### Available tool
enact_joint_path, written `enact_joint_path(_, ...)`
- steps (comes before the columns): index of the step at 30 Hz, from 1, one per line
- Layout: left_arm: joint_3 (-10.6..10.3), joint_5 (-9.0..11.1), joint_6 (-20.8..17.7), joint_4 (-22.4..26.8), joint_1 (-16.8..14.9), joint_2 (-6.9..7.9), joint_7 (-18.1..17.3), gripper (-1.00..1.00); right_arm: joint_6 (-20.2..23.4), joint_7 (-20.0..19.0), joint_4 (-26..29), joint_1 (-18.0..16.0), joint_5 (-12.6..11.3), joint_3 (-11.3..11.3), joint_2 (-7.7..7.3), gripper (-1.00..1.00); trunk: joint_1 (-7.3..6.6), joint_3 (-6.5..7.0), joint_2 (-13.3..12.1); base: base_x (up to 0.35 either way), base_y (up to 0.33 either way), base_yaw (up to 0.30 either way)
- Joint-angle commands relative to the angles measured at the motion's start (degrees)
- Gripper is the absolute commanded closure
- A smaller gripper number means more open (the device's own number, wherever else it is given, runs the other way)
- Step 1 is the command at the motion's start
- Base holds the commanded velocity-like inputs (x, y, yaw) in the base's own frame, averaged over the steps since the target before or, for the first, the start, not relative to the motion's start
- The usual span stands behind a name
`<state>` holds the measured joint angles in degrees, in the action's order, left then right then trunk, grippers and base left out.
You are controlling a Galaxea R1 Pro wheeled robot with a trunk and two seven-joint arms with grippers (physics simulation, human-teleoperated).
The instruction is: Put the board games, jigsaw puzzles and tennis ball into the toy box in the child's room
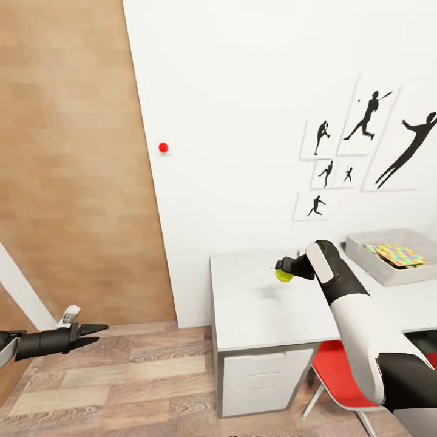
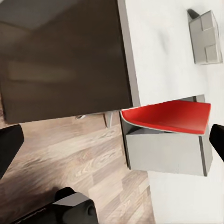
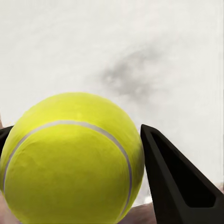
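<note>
We see our right gripper (image 1: pixel 284 271) reached out over the white table (image 1: pixel 261 309), its fingers closed around the tennis ball (image 1: pixel 283 275); in the right wrist view the yellow-green ball (image 3: pixel 70 158) sits large between the dark fingers (image 3: pixel 179 186), one pressed against its side, with the pale, grey-smudged tabletop (image 3: pixel 140 56) beyond it; whether the ball is lifted clear of the table or touching it we cannot tell. At the far right end of the table stands the light grey toy box (image 1: pixel 388 267), well apart from the ball, and a jigsaw puzzle (image 1: pixel 399 255) with its yellow, pink, orange and blue pieces lies inside it. Our left gripper (image 1: pixel 91 335) hangs low at the left over the wood-plank floor (image 1: pixel 121 388), holding nothing, its two fingers parted a little in the head view; in the left wrist view the fingertips (image 2: pixel 9 144) show at opposite edges of the picture, apart, with the floor (image 2: pixel 70 158), a red chair (image 2: pixel 168 116) and a grey drawer unit (image 2: pixel 163 154) beyond them. The same red chair (image 1: pixel 337 376) is tucked under the near right side of the table, beside the drawer unit (image 1: pixel 261 376); black sports silhouette pictures (image 1: pixel 364 145) hang on the white wall above the toy box, and a small red knob (image 1: pixel 162 147) sits on the wall farther left, next to a wooden panel (image 1: pixel 73 164).
</note>
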<state>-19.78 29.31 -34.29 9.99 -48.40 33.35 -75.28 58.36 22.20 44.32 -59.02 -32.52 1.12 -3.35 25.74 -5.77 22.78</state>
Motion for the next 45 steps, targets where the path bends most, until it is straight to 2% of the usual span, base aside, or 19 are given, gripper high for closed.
enact_joint_path(1,-0.4,0.4,-0.6,0.0,0.0,0.05,-0.2,-1.00,0.1,0.7,0.0,-0.1,-0.7,0.0,0.01,1.00,0.04,-0.17,0.1,0.000,0.000,-0.257)
enact_joint_path(18,-0.4,0.3,-0.2,0.1,0.0,0.05,-0.2,-1.00,-0.2,0.7,1.3,-0.3,-0.7,0.2,0.23,1.00,0.04,-0.90,0.1,-0.057,0.000,-0.256)
enact_joint_path(26,-0.4,0.3,0.7,0.1,0.0,0.05,-0.2,-1.00,0.7,0.9,12.3,-0.4,-0.7,0.2,0.14,1.00,0.04,-1.43,0.1,0.000,-0.010,-0.208)
enact_joint_path(32,-0.4,0.3,0.7,0.1,0.0,0.05,-0.2,-1.00,0.9,0.9,17.9,-0.3,-0.7,0.3,0.10,1.00,0.04,-1.88,0.1,0.000,-0.132,-0.183)
enact_joint_path(38,-0.4,0.3,0.8,0.1,0.0,0.05,-0.1,-1.00,0.8,1.0,21.6,-0.3,-0.6,0.6,0.06,1.00,0.04,-2.19,0.1,0.000,-0.269,-0.096)
enact_joint_path(45,-0.4,0.3,0.8,0.1,0.0,0.05,-0.1,-1.00,0.7,1.4,22.3,-0.1,-0.6,2.1,-0.05,1.00,0.04,-2.21,0.1,0.000,-0.292,-0.006)
